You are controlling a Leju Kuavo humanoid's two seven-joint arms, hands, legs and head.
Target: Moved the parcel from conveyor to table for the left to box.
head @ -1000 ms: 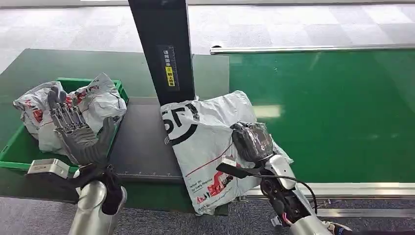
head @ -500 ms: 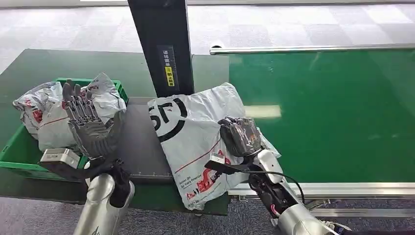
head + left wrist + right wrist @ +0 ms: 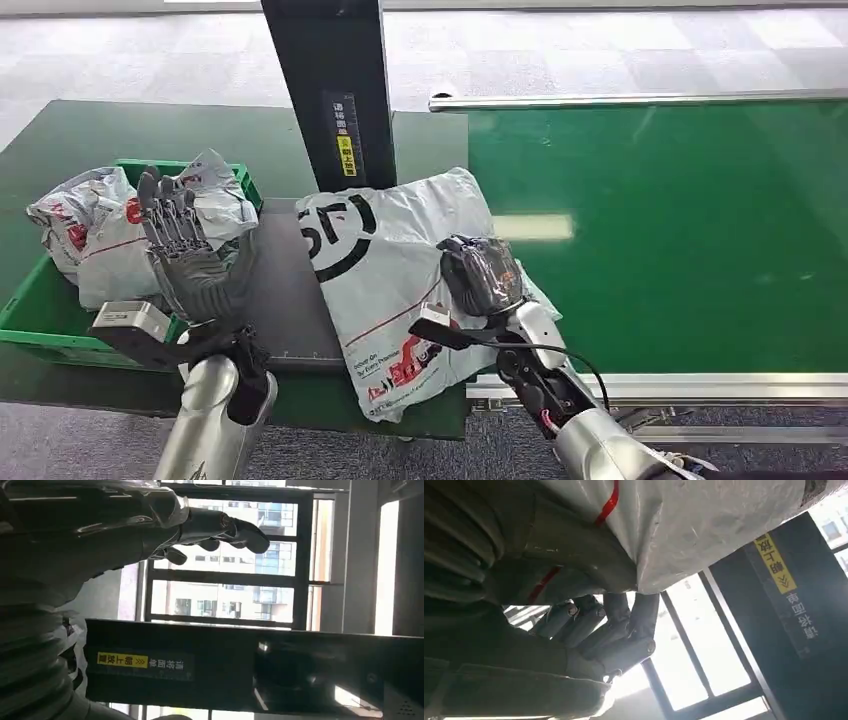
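the parcel [image 3: 400,280] is sliding left off the belt, right hand [image 3: 482,275] gripping it; left hand [image 3: 190,262] is waiting open, empty.

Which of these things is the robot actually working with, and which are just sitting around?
In the job:
white parcel, held by the right hand
left hand, raised with fingers spread
green conveyor
table
green box

Just there:
black post
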